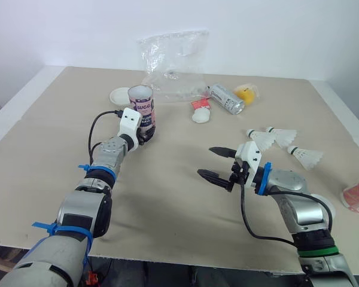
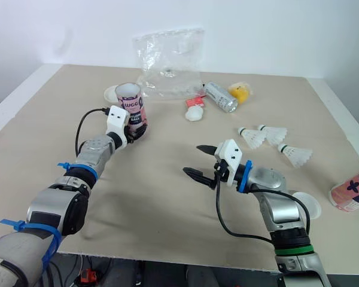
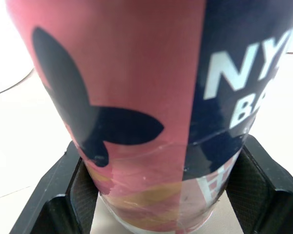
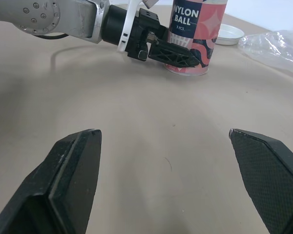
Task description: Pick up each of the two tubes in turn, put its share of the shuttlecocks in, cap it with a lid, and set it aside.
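A pink and navy tube (image 1: 141,107) stands upright with its mouth open at the table's back left. My left gripper (image 1: 145,135) is shut on its lower part; in the left wrist view the black fingers (image 3: 63,195) press both sides of the tube (image 3: 136,97). My right gripper (image 1: 207,161) hovers open over bare table near the middle, holding nothing. Three white shuttlecocks (image 1: 264,139) (image 1: 283,136) (image 1: 306,156) lie just right of it. A second pink tube (image 1: 358,195) sits at the right edge. One white lid (image 1: 119,94) lies behind the held tube, another (image 2: 305,206) by my right forearm.
A crumpled clear plastic bag (image 1: 173,63) stands at the back centre. A silver can (image 1: 227,98), a yellow object (image 1: 246,92) and a red and white item (image 1: 200,110) lie near it. Open tabletop (image 1: 167,197) lies between the two grippers and toward the front edge.
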Controlling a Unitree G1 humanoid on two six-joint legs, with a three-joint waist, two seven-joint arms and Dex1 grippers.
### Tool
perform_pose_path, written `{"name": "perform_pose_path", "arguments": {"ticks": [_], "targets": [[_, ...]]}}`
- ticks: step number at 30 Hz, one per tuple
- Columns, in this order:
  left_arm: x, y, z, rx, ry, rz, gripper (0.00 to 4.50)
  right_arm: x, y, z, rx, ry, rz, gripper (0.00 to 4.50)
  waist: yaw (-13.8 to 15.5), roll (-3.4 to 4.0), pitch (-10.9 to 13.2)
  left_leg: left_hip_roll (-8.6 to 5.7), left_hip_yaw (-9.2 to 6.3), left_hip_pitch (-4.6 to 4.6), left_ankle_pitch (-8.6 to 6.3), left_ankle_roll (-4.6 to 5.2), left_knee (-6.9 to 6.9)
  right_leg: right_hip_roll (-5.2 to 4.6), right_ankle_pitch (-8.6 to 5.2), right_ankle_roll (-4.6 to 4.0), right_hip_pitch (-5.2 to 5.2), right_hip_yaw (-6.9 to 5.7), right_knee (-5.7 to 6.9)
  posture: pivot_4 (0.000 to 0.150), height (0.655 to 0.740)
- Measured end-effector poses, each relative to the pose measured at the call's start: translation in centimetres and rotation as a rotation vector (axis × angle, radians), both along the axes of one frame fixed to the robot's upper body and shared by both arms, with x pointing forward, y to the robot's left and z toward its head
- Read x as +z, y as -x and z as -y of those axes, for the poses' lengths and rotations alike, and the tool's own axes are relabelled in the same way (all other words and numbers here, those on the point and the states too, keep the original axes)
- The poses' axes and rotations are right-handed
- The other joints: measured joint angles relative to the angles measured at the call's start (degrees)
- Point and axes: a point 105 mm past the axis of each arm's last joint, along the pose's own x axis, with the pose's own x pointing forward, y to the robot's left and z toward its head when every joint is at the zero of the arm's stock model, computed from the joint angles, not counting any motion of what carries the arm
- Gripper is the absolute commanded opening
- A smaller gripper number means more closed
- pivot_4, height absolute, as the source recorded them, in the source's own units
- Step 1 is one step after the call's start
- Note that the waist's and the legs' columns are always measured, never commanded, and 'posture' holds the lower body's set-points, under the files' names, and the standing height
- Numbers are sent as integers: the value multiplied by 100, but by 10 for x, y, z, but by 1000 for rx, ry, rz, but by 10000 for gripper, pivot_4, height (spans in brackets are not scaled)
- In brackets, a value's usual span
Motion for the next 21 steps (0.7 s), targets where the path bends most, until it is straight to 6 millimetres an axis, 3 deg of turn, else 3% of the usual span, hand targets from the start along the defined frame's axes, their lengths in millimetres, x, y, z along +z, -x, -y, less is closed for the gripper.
{"name": "perform_pose_path", "arguments": {"ticks": [5,10,13,16,21], "targets": [[-1,6,-3,-62,-25,24,32650,1,1,-1,5,-20,-12,45000,1,0,0,0,0,0,0,0,0,0,0,-1,0,-1,0,1500,7400],[0,21,6,-238,-114,77,32650,9,10,3,-16,-74,-4,45000,4,0,0,0,-2,-4,0,-1,-3,-1,10,-22,-1,-2,0,1500,7400],[1,35,17,-384,-174,105,32650,10,22,3,-12,-104,-8,45000,5,0,0,1,-4,-7,0,-1,-3,-1,16,-35,-2,-4,0,1500,7400],[-3,62,35,-612,-296,122,32650,15,36,3,1,-136,-6,45000,4,0,0,4,-4,-7,1,-1,0,0,18,-39,-5,-4,4,1500,7400],[2,86,51,-818,-418,111,32650,19,47,2,14,-148,-1,45000,0,0,0,9,-4,-6,8,3,2,4,13,-23,-4,-5,4,1500,7400]]}}
